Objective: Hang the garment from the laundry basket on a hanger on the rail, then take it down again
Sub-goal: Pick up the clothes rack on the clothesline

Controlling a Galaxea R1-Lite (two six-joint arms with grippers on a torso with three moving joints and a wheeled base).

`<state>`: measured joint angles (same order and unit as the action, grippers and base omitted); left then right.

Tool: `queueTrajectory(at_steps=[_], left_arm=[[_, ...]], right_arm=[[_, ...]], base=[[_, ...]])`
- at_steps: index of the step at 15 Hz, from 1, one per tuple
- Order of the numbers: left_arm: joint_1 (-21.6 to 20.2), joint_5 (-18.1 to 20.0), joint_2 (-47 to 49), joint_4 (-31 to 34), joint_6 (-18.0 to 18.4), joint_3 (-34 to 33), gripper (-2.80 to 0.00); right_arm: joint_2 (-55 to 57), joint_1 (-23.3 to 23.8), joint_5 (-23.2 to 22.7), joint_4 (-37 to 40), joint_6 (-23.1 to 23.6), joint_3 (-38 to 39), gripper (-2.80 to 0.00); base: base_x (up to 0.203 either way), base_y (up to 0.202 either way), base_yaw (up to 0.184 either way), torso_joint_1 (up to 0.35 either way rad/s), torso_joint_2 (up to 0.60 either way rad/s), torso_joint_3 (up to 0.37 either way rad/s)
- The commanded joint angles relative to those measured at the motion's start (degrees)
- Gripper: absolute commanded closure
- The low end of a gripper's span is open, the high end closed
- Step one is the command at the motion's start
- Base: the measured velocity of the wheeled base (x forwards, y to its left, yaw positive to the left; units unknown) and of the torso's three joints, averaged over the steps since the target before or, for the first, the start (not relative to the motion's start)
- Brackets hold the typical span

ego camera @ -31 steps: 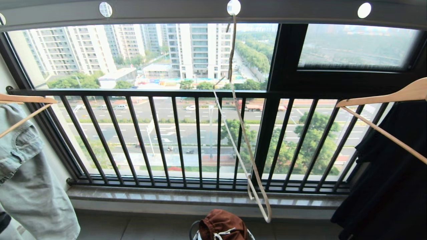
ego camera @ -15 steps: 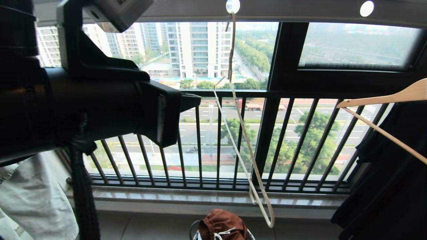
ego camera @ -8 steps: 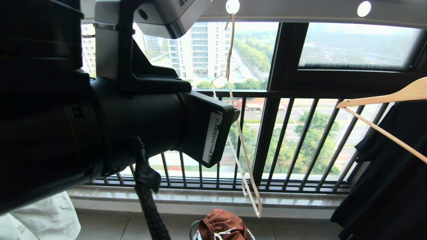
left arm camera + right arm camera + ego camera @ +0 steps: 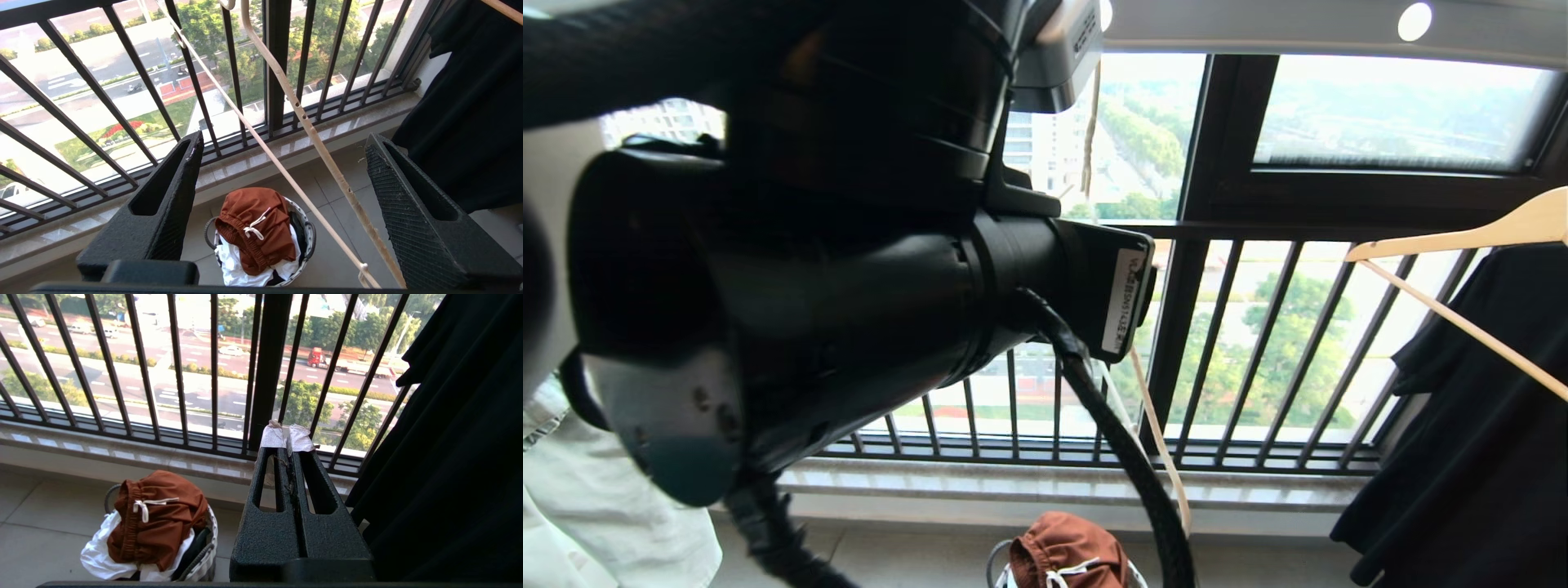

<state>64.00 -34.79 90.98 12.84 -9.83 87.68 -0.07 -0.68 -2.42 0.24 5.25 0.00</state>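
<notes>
The garment [image 4: 253, 228], rust-brown shorts with a white drawstring, lies heaped on top of the laundry basket [image 4: 308, 241] on the floor by the window. It also shows at the bottom of the head view as the garment [image 4: 1066, 551]. The cream hanger [image 4: 1086, 139] hangs tilted from the grey rail [image 4: 1298, 24]; my left arm [image 4: 849, 269] hides its hook. My left gripper [image 4: 284, 139] is raised and open, and the hanger [image 4: 322, 151] runs across the gap, touching neither finger. My right gripper [image 4: 288, 437] stays raised, shut and empty.
The black balustrade [image 4: 1258, 327] and stone sill [image 4: 1013, 482] stand just behind the hanger. A wood hanger [image 4: 1462, 237] carries a black garment [image 4: 1462, 425] at the right. Pale jeans [image 4: 605, 506] hang at the left. White cloth [image 4: 233, 265] lies under the shorts.
My left arm has come up from the left into the head view and swung right up to the hanger, now covering much of the view. The hanger has swayed a little.
</notes>
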Motion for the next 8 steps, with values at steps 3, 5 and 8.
queueTrajectory(at_steps=[3, 5, 8], left_arm=[[-0.02, -4.46, 5.76, 0.01, -0.01, 2.32, -2.80], [-0.03, -6.64, 5.16, 0.11, -0.01, 1.19, -2.80], [-0.19, -8.29, 2.92, 0.17, 0.43, -1.62, -2.80]], right_arm=[[0.07, -0.02, 0.04, 0.02, 0.04, 0.00, 0.00], [0.07, -0.02, -0.04, 0.02, 0.02, 0.00, 0.00], [0.07, -0.02, -0.04, 0.02, 0.02, 0.00, 0.00]], base=[[0.000, 0.000, 0.000, 0.000, 0.00, 0.000], [0.000, 0.000, 0.000, 0.000, 0.00, 0.000], [0.000, 0.000, 0.000, 0.000, 0.00, 0.000]])
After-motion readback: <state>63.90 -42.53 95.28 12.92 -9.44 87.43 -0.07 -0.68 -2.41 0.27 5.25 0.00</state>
